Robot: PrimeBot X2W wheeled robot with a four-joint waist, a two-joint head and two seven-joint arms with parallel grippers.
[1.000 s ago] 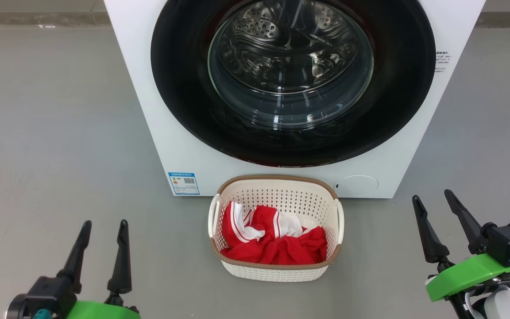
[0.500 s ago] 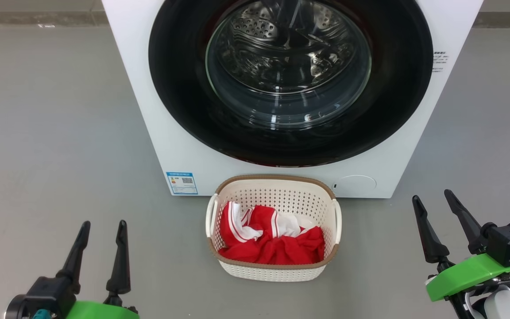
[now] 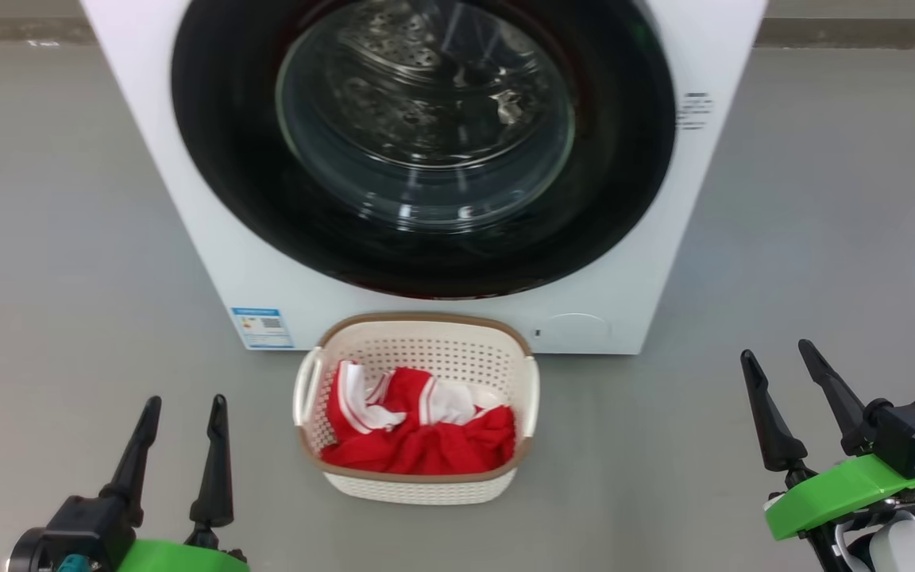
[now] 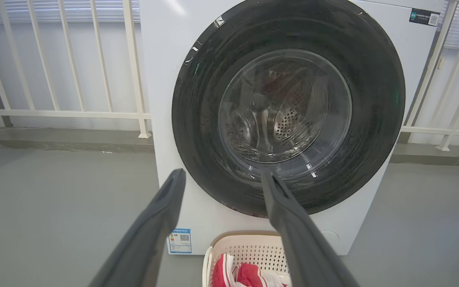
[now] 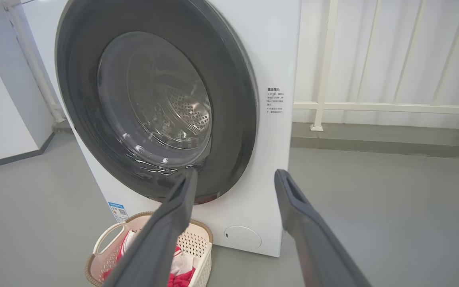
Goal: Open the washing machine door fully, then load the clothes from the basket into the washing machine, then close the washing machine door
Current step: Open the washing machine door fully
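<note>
This looks like a laundry corner, perhaps on a closed balcony of a home; which of the two, I cannot tell. A big white washing machine [image 4: 157,79] stands directly on a plain grey floor [image 3: 68,238]. A small basket [image 3: 418,486] with red and white clothes [image 3: 426,449] sits on the floor just in front of it. Along the back edge of the floor runs a low grey kerb [image 4: 66,139]. On the kerb stands a white railing [image 4: 74,113] of thin upright bars, with pale blinds [image 4: 76,10] behind. At one side of the machine there is a bare white wall [image 5: 2,111].
</note>
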